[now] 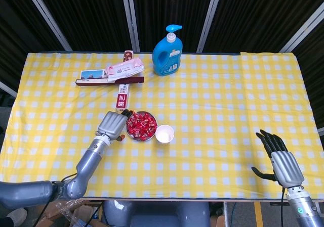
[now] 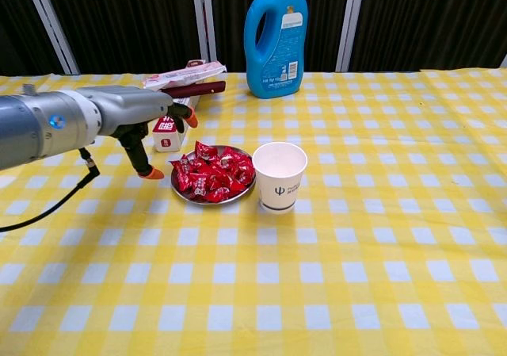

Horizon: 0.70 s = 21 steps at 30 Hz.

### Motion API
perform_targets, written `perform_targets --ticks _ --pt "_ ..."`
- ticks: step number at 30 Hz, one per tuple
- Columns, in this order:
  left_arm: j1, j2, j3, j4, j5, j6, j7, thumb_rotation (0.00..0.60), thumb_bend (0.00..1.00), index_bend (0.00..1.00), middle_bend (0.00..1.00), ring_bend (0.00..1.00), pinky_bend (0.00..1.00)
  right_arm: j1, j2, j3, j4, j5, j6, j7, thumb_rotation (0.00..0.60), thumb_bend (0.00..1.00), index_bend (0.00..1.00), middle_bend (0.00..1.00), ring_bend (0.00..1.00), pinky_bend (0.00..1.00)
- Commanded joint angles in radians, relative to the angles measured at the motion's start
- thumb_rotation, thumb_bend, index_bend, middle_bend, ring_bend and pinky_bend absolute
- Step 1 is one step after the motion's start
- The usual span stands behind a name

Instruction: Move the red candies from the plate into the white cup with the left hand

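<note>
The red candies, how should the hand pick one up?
Probably pinch one wrapped piece at the top of the heap of red candies, coming down from above on the left side, where the left hand hovers. The plate has a raised rim and the white cup blocks the right.
</note>
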Motion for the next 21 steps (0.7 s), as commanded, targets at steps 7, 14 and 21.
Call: perform_targets --ticks 7,14,21 --pt "-0.093 -0.114 -0.002 0.141 -0.096 0.007 0.021 0.600 0.28 0.13 0.16 0.87 0.92 0.006 0.010 -0.003 -0.007 0.000 -0.013 0.023 0.600 0.28 0.00 0.00 0.00 0.00" --pt "-0.126 -0.147 0.013 0.181 -0.118 0.009 0.018 0.600 0.28 0.21 0.21 0.87 0.92 0.008 0.015 -0.004 -0.010 0.001 -0.018 0.036 0.600 0.28 0.00 0.00 0.00 0.00" --pt "-0.148 -0.160 0.023 0.197 -0.135 0.007 0.008 0.600 0.28 0.23 0.24 0.87 0.92 0.009 0.017 -0.004 -0.013 0.004 -0.020 0.039 0.600 0.28 0.00 0.00 0.00 0.00"
